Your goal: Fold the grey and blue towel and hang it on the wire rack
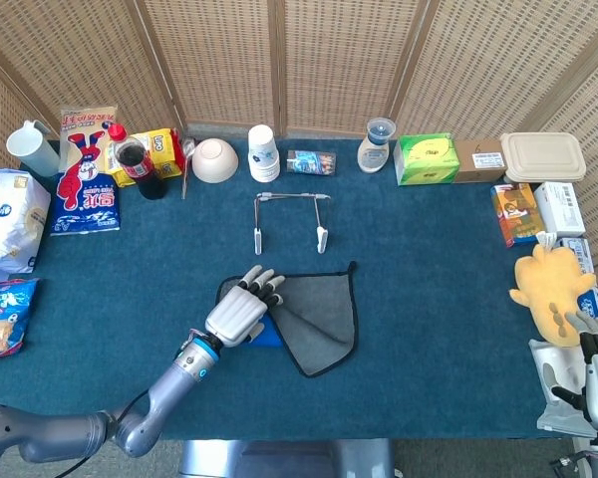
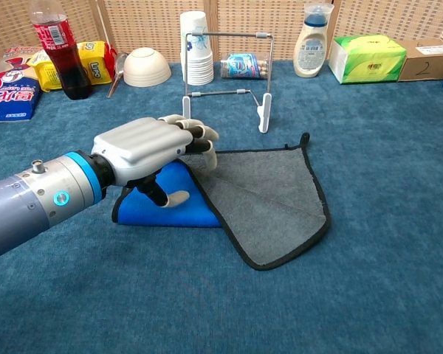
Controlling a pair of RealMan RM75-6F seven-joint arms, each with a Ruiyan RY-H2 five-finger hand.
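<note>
Head view: towel (image 1: 314, 317) lies flat on counter (image 1: 429, 299), grey face up, blue flap folded at left, just short of wire rack (image 1: 290, 219). Your left hand (image 1: 241, 310) hovers over blue flap, fingers loosely curled, grasping nothing. Right hand (image 1: 590, 368) parked at counter edge, grip unclear.

Chest view: your left hand (image 2: 144, 151) above blue fold, likely positioned for regrasp.

Along the far edge of the blue tabletop (image 1: 429, 299) stand a red-capped cola bottle (image 1: 135, 157), a yellow packet (image 1: 164, 149), a white bowl (image 1: 214, 159), stacked paper cups (image 1: 264, 152), a white bottle (image 1: 375, 145), a green tissue pack (image 1: 427, 158) and a cardboard box (image 1: 486, 159); snack bags (image 1: 88, 169) lie near the left edge, a yellow plush toy (image 1: 551, 292) by the right edge
</note>
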